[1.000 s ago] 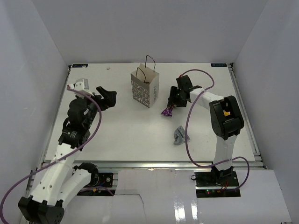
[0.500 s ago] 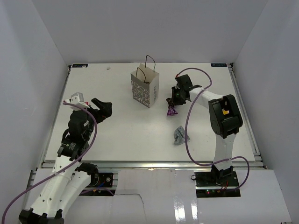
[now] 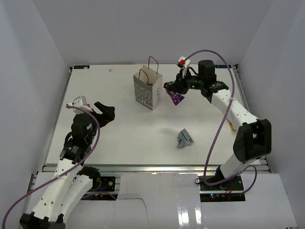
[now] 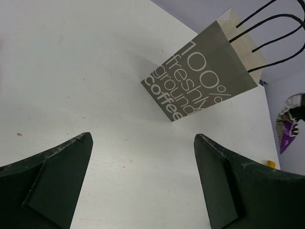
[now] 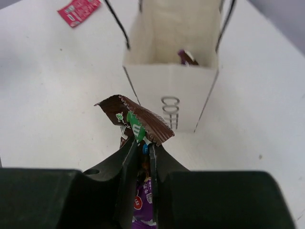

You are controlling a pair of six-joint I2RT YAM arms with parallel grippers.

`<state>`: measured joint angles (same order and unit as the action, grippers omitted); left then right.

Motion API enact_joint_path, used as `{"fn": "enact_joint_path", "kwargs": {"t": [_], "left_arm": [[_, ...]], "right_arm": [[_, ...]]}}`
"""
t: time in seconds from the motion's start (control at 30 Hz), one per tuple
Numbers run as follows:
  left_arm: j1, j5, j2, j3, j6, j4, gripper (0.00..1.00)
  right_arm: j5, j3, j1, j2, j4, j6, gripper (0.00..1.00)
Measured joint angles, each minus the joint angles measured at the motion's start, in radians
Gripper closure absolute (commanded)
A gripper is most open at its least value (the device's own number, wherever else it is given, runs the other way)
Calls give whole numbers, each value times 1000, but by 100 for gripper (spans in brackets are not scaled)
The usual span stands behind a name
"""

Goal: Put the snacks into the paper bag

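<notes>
The paper bag (image 3: 147, 89) stands upright at the back middle of the table, mouth open, with a dark packet (image 5: 187, 57) lying inside. My right gripper (image 3: 172, 88) is shut on a purple and brown snack packet (image 5: 138, 121), held in the air just right of the bag (image 5: 171, 71); the packet (image 3: 176, 98) hangs below the fingers. A silver-grey snack (image 3: 184, 138) lies on the table nearer the front. A red snack (image 5: 78, 10) lies at the left of the table. My left gripper (image 3: 106, 110) stands open over the left of the table, with nothing between its fingers (image 4: 143, 137).
A small yellow thing (image 3: 232, 128) lies on the table under the right arm. White walls close in the table on three sides. The bag's thin black handles (image 4: 267, 28) stick up above its rim.
My right gripper shut on the purple packet, lifted it off the table and swung it up beside the bag. The left arm drew back a little toward the front.
</notes>
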<state>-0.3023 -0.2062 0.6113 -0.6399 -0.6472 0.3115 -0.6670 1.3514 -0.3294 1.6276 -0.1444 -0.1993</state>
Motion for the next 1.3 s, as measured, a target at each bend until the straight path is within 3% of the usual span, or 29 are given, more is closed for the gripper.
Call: {"fn": "enact_joint_path", "kwargs": {"t": [0.27, 0.53, 0.87, 0.97, 1.13, 1.17, 1.3], "left_arm": [[0, 0, 7, 10, 0, -6, 2], [0, 4, 1, 15, -13, -5, 2], [0, 4, -26, 27, -35, 3, 2], [0, 4, -14, 27, -35, 3, 2], [0, 4, 10, 27, -34, 3, 2], [0, 4, 11, 27, -34, 3, 2], [0, 3, 14, 27, -31, 3, 2]], "right_arm": [[-93, 136, -60, 9, 48, -148, 81], [51, 393, -148, 209, 156, -122, 82], [255, 425, -200, 291, 301, -31, 86], [319, 415, -219, 294, 341, -8, 82], [370, 381, -238, 294, 394, 17, 65], [378, 375, -240, 294, 398, 20, 57], [393, 361, -240, 294, 395, 24, 50]]}}
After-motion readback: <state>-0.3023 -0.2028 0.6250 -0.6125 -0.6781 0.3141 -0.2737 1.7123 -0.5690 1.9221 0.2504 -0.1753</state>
